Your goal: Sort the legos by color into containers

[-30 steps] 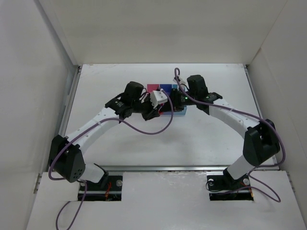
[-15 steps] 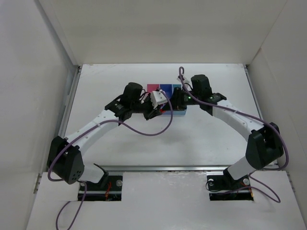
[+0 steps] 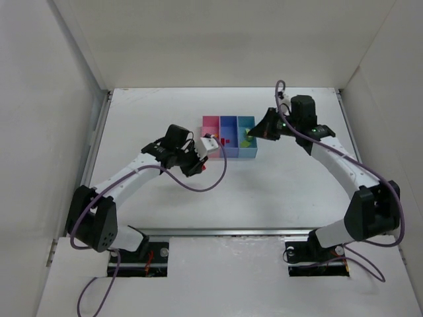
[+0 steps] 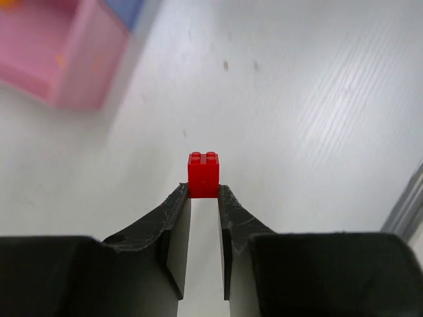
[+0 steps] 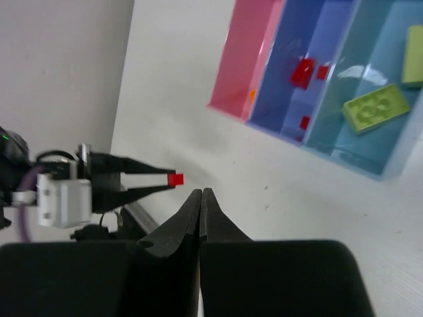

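Note:
The containers form one tray (image 3: 228, 153) of a pink bin (image 3: 211, 125), a blue bin (image 3: 228, 124) and a light cyan bin (image 3: 246, 123). My left gripper (image 4: 203, 191) is shut on a red lego (image 4: 203, 174) at its fingertips, above the table left of and nearer than the tray (image 3: 200, 164). My right gripper (image 5: 201, 193) is shut and empty, raised at the tray's right side (image 3: 255, 133). In the right wrist view, red legos (image 5: 303, 71) lie in the blue bin, yellow-green legos (image 5: 375, 107) in the cyan bin, and an orange speck (image 5: 252, 96) in the pink bin.
White walls enclose the table on the left, back and right. A metal rail (image 3: 238, 231) runs along the table's near edge. Purple cables hang from both arms (image 3: 198, 185).
Both arms have drawn back from the tray, which now shows uncovered. My left gripper moved left and nearer with the red lego in it. My right gripper moved right and up.

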You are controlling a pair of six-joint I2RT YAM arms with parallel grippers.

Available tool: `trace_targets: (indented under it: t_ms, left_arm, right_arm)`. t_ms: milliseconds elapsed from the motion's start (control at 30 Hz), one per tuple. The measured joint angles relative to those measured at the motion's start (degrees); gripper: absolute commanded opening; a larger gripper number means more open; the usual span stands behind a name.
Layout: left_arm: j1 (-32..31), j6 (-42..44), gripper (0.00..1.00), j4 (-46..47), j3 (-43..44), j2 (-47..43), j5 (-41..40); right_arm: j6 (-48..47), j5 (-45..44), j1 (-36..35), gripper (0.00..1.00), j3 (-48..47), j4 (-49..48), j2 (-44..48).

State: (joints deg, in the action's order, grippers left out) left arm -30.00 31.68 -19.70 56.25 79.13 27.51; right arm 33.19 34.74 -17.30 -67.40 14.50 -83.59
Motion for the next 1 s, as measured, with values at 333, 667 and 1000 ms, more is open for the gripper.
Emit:
trace_targets:
  t_ms: [333,667,1000]
  left_arm:
    - [0.48,0.85,0.00,-7.32,-1.33,0.72,-3.48]
    - [0.48,-0.57,0.00,-8.41,8.50,0.39,-0.66]
    - [-1.09,-0.98,0.00,-8.57,14.45,-1.42,1.27]
  right_arm:
    - [-0.57,-0.66,0.66,0.29,0.79,-0.02,1.46]
    - [-1.33,5.31,-6.88,0.64,-2.86,-0.04,-4.07]
    - [0.98,7.96,-10.12,0.64,-6.93,-0.46,-6.84]
